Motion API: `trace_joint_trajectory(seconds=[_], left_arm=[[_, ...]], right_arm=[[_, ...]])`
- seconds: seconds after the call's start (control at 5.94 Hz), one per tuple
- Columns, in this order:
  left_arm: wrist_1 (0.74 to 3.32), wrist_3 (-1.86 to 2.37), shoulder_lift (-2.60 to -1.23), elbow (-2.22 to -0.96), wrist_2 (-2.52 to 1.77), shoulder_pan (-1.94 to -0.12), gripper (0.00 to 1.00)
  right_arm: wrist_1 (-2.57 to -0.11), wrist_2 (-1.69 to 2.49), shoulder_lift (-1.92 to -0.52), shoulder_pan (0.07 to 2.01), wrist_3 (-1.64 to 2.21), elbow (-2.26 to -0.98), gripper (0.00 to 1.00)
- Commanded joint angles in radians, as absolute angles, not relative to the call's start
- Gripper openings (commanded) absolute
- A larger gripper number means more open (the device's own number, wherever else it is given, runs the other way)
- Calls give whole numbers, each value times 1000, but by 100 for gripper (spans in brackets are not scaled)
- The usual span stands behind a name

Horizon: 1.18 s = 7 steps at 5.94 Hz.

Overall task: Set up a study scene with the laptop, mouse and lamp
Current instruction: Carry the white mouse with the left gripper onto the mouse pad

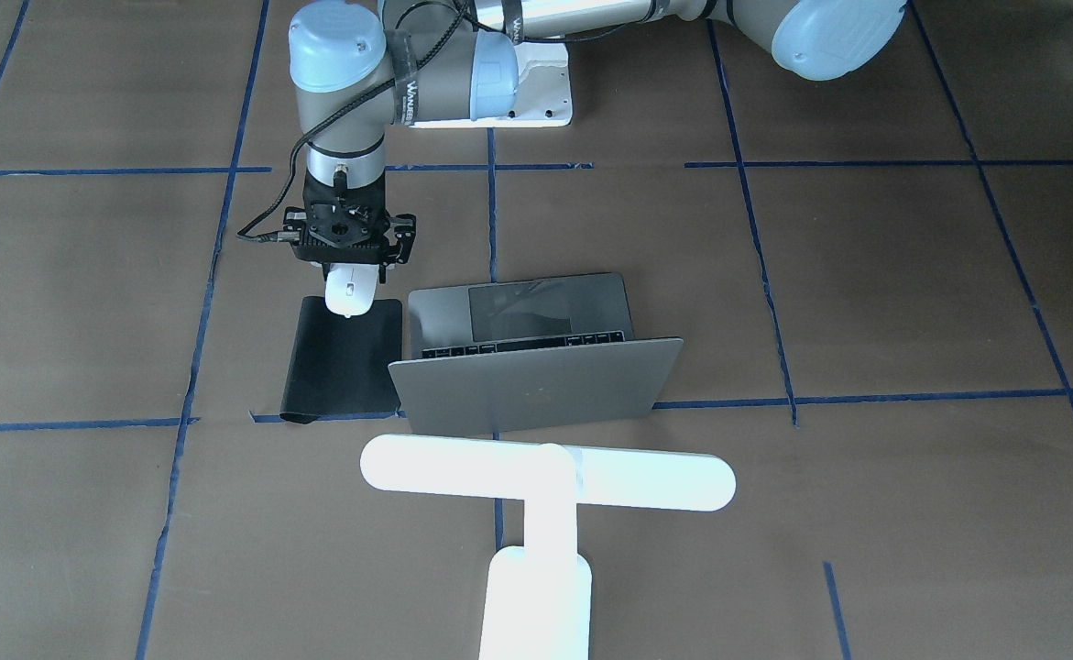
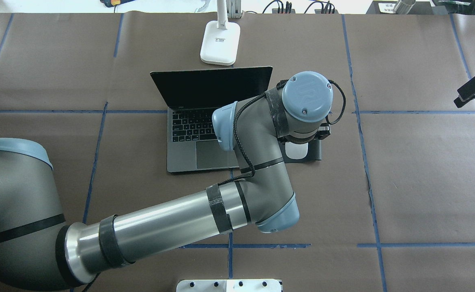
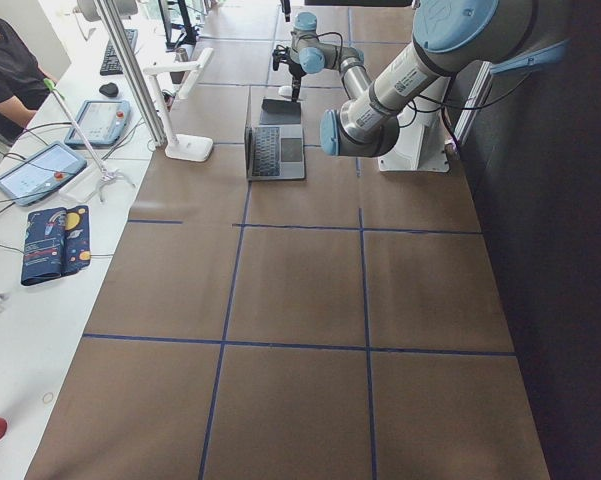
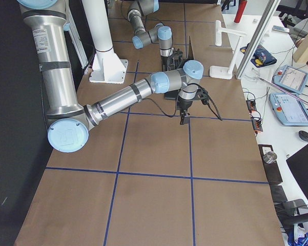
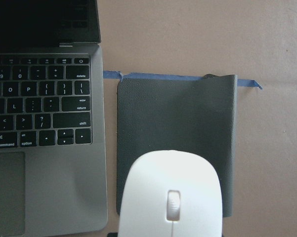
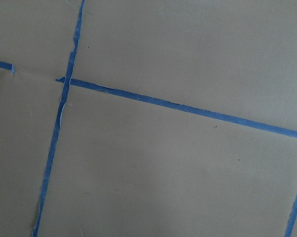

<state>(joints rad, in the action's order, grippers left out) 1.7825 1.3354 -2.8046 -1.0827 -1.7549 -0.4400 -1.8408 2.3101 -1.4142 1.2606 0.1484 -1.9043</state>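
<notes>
A: Start nearest the robot. What is the left gripper (image 1: pixel 350 255) doing?

B: It looks clamped on the mouse (image 5: pixel 171 197). I can see the fingers at the mouse's sides, and the mouse hangs under it. The mouse is over the robot-side end of the black mat (image 5: pixel 178 113), and it isn't touching the mat.

A: And the right gripper (image 4: pixel 184 116)?

B: It hangs over bare table (image 1: pixel 866 275), well off to the side. I can't tell whether it's parted or closed.

A: What's further out?

B: The laptop (image 2: pixel 196 134) lies open just beside the mat, with its screen towards the robot. The lamp (image 1: pixel 545 472) stands just behind the lid. I'd say only the mouse is left to place.

A: What could spoil it?

B: The mouse is only over the mat's near end. Let go there, it could land half across the edge and sit tilted, or skate off onto the paper because it's glossy. If it's released from a height, it may bounce. The laptop's edge is close too, so a sideways drift of the wrist could nudge it. The mat's far corner by the blue tape (image 5: pixel 183 78) also looks slightly curled, so a push forward might drag the mat with it
</notes>
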Motion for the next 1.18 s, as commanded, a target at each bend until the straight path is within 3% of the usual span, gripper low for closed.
trace_joint_trajectory(seconds=[0.0,0.5,0.84,1.01], left_arm=[[1862,1333,-2832,-967,-1755,-452,4],[2023,1333,-2835,-835,-1749,-457,4],[2061,1338,-2835,-821,-1749,-459,9],[2077,1347,-2835,-818,-1749,-459,34]], right_arm=[[-1841,2310,-1414,1259,149,-1904,100],[-1841,2310,-1413,1259,153,-1901,100],[-1839,2312,-1411,1258,153,-1896,100],[-1839,2310,-1410,1258,153,-1893,100]])
